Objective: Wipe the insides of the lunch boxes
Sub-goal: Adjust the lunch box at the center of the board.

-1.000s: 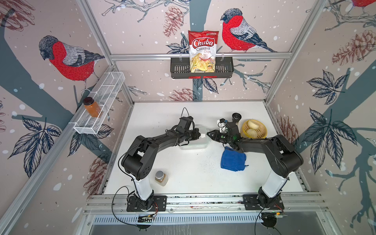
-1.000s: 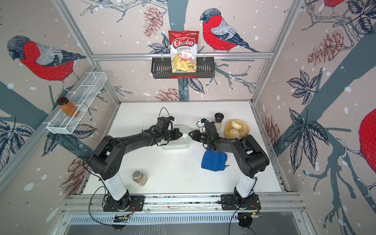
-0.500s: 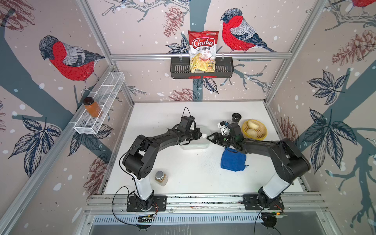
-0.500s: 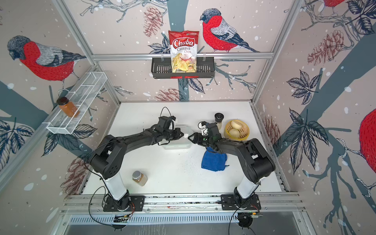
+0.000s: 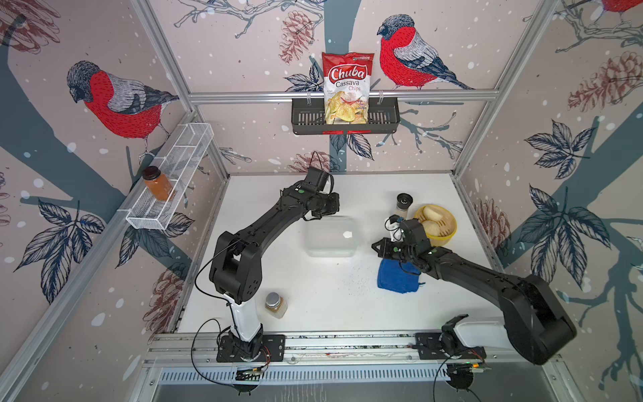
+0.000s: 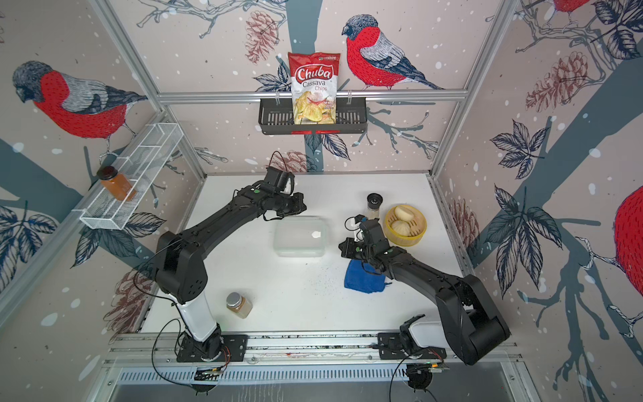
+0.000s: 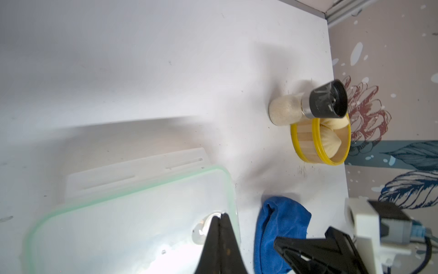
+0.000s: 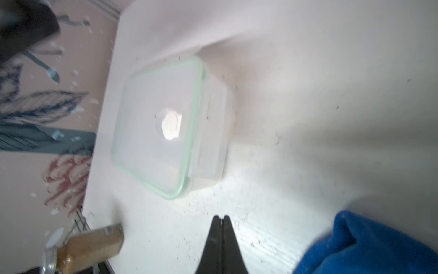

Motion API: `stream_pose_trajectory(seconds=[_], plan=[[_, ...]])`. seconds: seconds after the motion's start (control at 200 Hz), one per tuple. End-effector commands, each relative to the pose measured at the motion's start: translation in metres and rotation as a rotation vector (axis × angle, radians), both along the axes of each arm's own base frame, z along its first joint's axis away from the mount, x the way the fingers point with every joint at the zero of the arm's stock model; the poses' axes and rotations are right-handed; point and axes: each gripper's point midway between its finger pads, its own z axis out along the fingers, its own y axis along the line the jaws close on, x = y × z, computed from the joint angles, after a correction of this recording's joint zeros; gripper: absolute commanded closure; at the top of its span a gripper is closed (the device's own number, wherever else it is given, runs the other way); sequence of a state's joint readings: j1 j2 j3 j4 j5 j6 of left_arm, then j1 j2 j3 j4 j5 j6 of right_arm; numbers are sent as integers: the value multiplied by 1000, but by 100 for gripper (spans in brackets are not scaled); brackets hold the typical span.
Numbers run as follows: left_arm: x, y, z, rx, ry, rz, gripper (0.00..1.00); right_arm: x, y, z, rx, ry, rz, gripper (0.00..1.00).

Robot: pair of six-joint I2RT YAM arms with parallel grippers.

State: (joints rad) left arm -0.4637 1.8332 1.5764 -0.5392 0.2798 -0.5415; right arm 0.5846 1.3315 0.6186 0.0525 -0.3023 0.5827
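Both arms have backed off the lunch box (image 5: 330, 236). A second ago it was crowded from both sides; now it sits fully exposed at the centre of the desk (image 5: 306, 285) in both top views. The left end effector (image 7: 219, 217) has drawn toward the box's upper edge, its jaws pressed together on nothing, tips hanging over the lid (image 8: 142, 147) near its white spot (image 5: 347, 235). The right end effector (image 5: 373, 247) has slid rightward to the upper left corner of the blue cloth (image 5: 396, 280), likewise pinched shut and empty.

The lid is still on the box, its green seal running all round. In the left wrist view a pale slotted flap (image 7: 135, 175) lies splayed beside the box. It may be a released latch, though the blur leaves that uncertain. I judge this to be the opening stage: the inside is covered, the cloth is unheld, and no wiping has begun.

The desk is white and dusted with fine dark specks between box and cloth. At right stand a yellow steamer basket (image 5: 449, 235) holding buns and, just beside it, a black-capped grinder (image 5: 403, 203). A silver-lidded spice jar (image 5: 276, 304) stands at lower left. Bullfinch wallpaper covers the walls. A black wall basket (image 5: 306, 118) holds a chips bag (image 5: 348, 87) at top centre, and at left a wire shelf (image 5: 181, 153) carries an amber jar (image 5: 158, 182).
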Motion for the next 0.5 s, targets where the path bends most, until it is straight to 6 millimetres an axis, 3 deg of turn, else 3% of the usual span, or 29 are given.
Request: stream_pose_trajectory(seconds=[0.0,0.16,0.295,0.495], plan=[[11,30,-20,68,48,51,100,-11,10,-11,-71,10,9,100],[36,50,-38,75,47,110,100,-19,46,-18,-41,31,77,100],[51,51,-55,75,64,123,100,-19,72,-25,-35,50,125,100],[49,53,-83,101,114,121,100,-1,88,-29,-36,39,142,100]])
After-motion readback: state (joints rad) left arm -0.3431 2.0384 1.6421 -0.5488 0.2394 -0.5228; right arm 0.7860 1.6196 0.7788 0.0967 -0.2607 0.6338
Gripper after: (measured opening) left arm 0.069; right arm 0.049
